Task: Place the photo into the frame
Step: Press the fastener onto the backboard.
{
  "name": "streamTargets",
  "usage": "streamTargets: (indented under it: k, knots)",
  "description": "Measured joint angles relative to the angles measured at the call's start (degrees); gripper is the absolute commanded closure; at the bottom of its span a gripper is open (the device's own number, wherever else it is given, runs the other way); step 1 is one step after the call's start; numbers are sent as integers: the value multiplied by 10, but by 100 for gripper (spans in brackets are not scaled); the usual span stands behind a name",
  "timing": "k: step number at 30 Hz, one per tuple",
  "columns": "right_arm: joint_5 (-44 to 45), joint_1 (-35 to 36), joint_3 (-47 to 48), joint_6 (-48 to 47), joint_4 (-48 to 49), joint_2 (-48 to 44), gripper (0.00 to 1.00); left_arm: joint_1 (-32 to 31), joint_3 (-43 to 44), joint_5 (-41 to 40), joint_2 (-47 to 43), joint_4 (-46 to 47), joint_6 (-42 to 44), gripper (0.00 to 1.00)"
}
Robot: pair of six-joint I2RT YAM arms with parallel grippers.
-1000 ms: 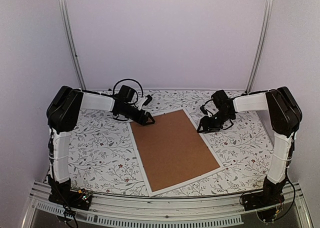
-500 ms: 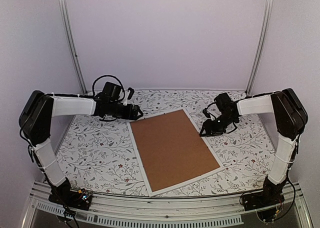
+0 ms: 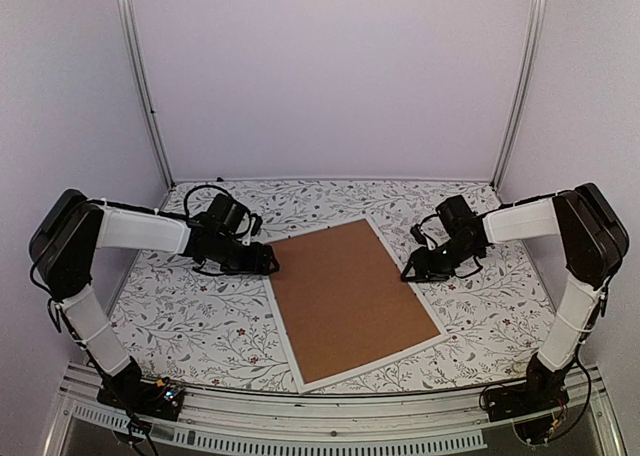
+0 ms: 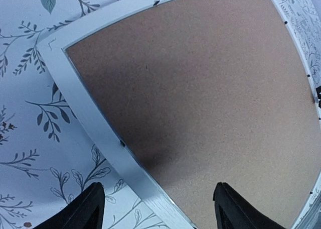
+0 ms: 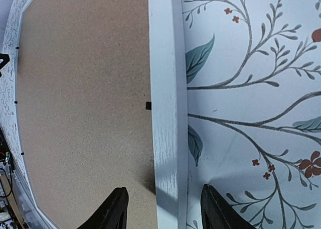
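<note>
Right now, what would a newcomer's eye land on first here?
A brown backing board in a thin white frame lies skewed in the middle of the floral table. The left gripper sits open by its far left corner, the right gripper open over its right edge.

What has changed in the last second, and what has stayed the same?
The left gripper pulled back off the far-left corner of the frame and came nearer along its left edge. The right gripper crept slightly nearer beside the right edge. Nothing was gripped or released. The frame and brown backing board stayed put.
</note>
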Motion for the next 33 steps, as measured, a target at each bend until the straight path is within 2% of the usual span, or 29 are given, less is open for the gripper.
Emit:
streamTargets:
  k: [16,26,33]
  knots:
    - [-15,37,-99,64,51,-73,48,-14,6,23,43,15,-37,28]
    - [-10,73,-135,97,44,-110,45,-7,103,6,119,14,-2,22]
    - [55,66,-106,105,28,-129,39,0,163,-11,145,10,43,19]
